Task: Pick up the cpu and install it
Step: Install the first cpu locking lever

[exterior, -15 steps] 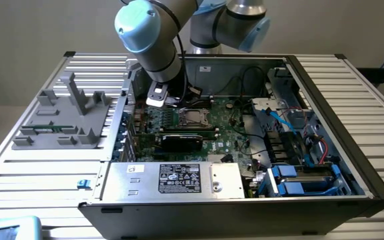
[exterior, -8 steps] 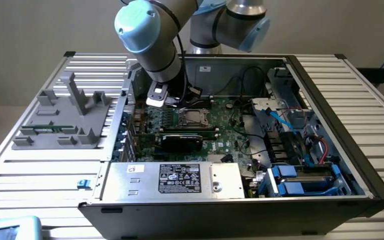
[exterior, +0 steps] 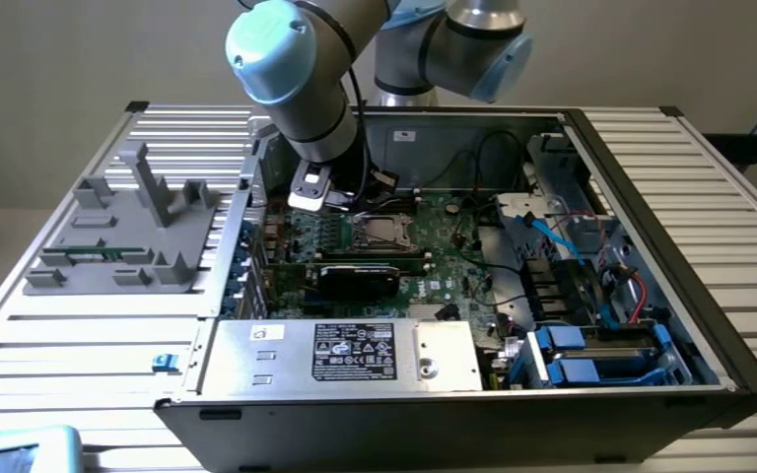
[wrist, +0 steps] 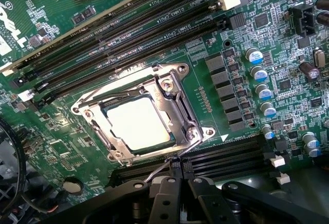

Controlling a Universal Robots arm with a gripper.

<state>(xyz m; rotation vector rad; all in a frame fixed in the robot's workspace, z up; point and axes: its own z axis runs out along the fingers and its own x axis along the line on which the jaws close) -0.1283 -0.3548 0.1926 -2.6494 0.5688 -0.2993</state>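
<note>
The cpu point(wrist: 139, 124), a flat square chip with a bright silver top, lies in its motherboard socket under the metal retention frame point(wrist: 172, 88). In the exterior view the cpu point(exterior: 388, 233) sits mid-board inside the open computer case. My gripper point(wrist: 180, 172) is shut just beside the socket's edge, nothing between its black fingers point(wrist: 165, 193). The thin wire socket lever point(wrist: 182, 149) runs from the frame's corner down to the fingertips; whether it touches them I cannot tell. From outside, the gripper point(exterior: 315, 200) hangs low over the board, on the exterior view's left of the socket.
Long memory slots point(wrist: 128, 34) run beside the socket, and capacitors point(wrist: 259, 88) stand on its other side. A black expansion card point(exterior: 359, 274) and a silver power supply box point(exterior: 339, 355) lie nearer the camera. A grey fixture stand point(exterior: 129, 236) sits on the slatted table.
</note>
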